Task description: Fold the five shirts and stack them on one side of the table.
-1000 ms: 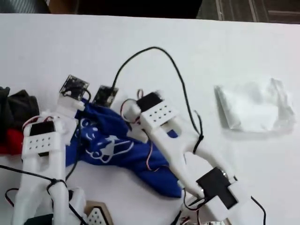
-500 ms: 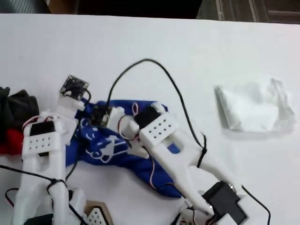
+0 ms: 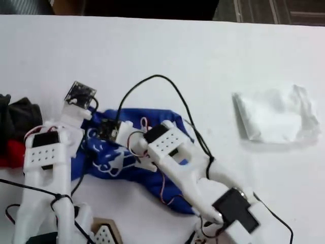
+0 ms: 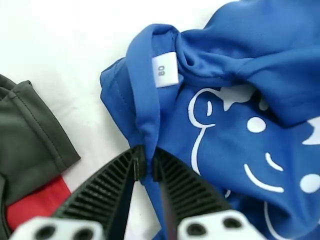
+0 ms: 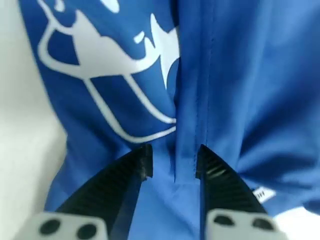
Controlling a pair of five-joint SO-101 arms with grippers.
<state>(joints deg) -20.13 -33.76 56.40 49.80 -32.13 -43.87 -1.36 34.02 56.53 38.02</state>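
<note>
A blue shirt (image 3: 127,160) with a white bear print lies crumpled at the near left of the table (image 3: 203,61). In the left wrist view my left gripper (image 4: 145,162) is shut on the hem beside the blue shirt's (image 4: 235,100) collar tag. From above, the left gripper (image 3: 84,119) is at the shirt's left end. My right gripper (image 5: 172,165) is open, its jaws either side of a raised seam fold of the blue shirt (image 5: 240,75). In the high view the right gripper (image 3: 118,136) is over the middle of the shirt.
A dark grey shirt (image 4: 25,140) and a red one (image 4: 35,202) lie bunched at the table's left edge, close to my left gripper. A white folded item (image 3: 274,117) rests at the right. A black cable (image 3: 167,89) loops over the shirt.
The right arm drew back toward the near edge and to the left, so its gripper now sits over the shirt's middle. Blue cloth now shows beyond it. The left arm stayed put.
</note>
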